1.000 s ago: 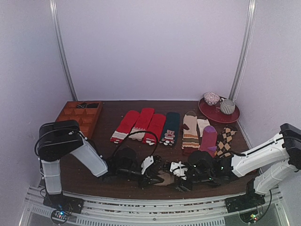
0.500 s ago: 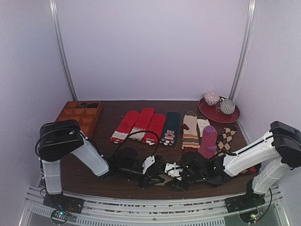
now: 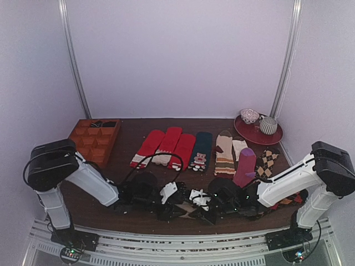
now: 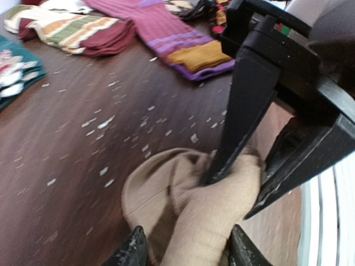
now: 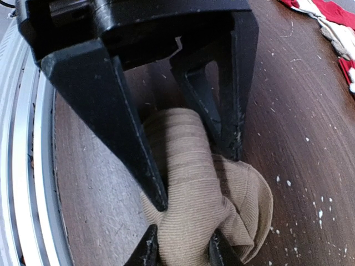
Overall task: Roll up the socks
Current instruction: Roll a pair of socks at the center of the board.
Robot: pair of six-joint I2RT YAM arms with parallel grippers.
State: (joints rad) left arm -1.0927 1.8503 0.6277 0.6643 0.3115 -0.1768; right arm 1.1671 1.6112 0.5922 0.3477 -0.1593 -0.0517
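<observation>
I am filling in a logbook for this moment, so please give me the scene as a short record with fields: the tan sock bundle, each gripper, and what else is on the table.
socks: one tan bundle, lying on the table near its front edge
right gripper: closed on the bundle; one finger seems tucked into a fold
left gripper: fingertips on both sides of the bundle; firm grip or not cannot be told
other socks: row of flat socks further back, apart from both grippers
far corners: compartment tray on the left, red plate on the right

Table [image 3: 127, 138], tan socks [image 5: 188, 183], sock row [image 3: 166, 145], tray [image 3: 83, 133], plate [image 3: 252, 134]
</observation>
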